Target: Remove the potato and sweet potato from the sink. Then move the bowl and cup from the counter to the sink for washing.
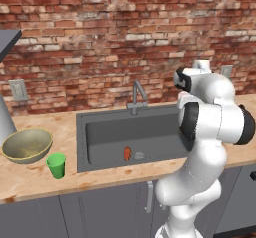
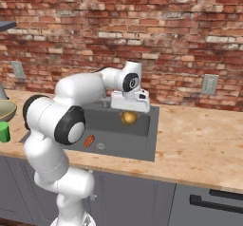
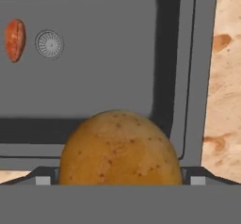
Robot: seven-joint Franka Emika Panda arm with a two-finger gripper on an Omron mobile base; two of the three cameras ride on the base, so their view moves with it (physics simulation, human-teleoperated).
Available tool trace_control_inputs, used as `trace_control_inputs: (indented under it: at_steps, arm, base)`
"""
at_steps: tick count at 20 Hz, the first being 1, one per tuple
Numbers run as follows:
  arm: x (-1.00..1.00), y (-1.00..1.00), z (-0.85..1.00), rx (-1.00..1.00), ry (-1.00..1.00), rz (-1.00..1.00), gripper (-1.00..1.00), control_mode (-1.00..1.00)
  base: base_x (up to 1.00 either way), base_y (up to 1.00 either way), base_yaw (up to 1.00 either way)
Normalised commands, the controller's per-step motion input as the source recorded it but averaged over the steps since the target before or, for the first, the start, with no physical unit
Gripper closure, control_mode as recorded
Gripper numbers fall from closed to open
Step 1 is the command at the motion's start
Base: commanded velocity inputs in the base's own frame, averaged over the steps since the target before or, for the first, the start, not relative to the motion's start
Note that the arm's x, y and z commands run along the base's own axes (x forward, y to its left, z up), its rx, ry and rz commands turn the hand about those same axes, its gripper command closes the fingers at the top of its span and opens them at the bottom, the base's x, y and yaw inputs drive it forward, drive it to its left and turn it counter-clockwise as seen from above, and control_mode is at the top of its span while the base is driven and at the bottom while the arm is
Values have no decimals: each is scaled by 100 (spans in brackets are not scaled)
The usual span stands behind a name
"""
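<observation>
Currently hangs over the right end of the sink (image 3: 188, 77) with the gripper (image 2: 129, 107) pointing down and its fingers spread wide, one on each side of the potato (image 3: 120, 148). Shows both fingers pressing on the skin; looks like a grip, not a straddle. Holds the potato up in the air, clear of the basin floor.

Probably handles as a firm, fairly dense lump: no give under the fingers, no risk of breaking, but rounded and smooth enough to squirt sideways if pinched off-centre. Best taken across the widest part of the belly, fingers square to it, low enough that the bulge sits between them and not below them. Needs a steady squeeze, not a hard one.

Leaves the sweet potato (image 3: 14, 39) lying well apart, next to the drain (image 3: 49, 43); likely just as stiff, but slimmer, so better gripped across its short width at mid-length. Leaves the bowl (image 1: 27, 144) and cup (image 1: 56, 165) on the counter (image 1: 30, 182) to the left of the sink, close together.
</observation>
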Motion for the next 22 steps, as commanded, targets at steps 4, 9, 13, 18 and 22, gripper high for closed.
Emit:
trace_control_inputs:
  at_steps: [4, 9, 13, 18, 22]
  arm:
    - [-9, -36, 19, 0, -30, 0, 100, -100]
    - [-8, -35, 12, -2, -36, 0, 100, -100]
    - [-6, -38, 10, -4, -31, 0, 100, -100]
    - [1, -35, 4, -12, -4, 0, 100, -100]
    - [6, -34, 2, -20, 9, 0, 100, -100]
  base:
    - [0, 0, 0]
    - [0, 0, 0]
    - [0, 0, 0]
    - [0, 0, 0]
    - [0, 0, 0]
